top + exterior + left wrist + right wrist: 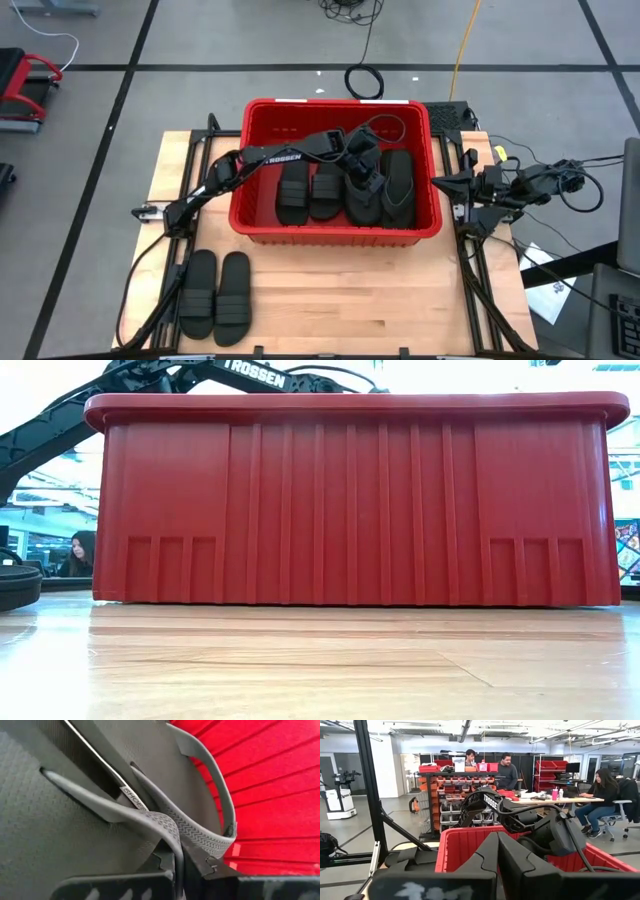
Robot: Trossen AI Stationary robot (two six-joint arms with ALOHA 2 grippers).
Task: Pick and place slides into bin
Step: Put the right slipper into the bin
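Left pincer (365, 172) is down inside the red bin (262, 115), its fingers (165, 865) closed on the thong strap of a flip-flop (150, 820), which the wrist view shows pinched right at the fingertips. That flip-flop (362, 195) sits among three other sandals (310, 190) on the bin's floor, toward the side of the bin nearest the right arm, and looks propped against its neighbours rather than flat. Two ribbed-band slides (216, 292) wait on the wooden surface (340, 290) just outside the bin's front wall, on the left arm's side. Right pincer (497, 851) is closed on nothing and parked beside the bin's end wall, outside it. From the low view only the bin's ribbed wall (350, 500) and the left arm above its rim show, so how the sandals lie cannot be checked from there. The likely trouble is in the release: the strap is soft and looped, so it could snag on a finger as the jaws part and drag the flip-flop back up when the arm lifts. A tilted flip-flop may also slide onto the others and take room the remaining pair needs. Lifting out carelessly could clip the rim and shift the bin.
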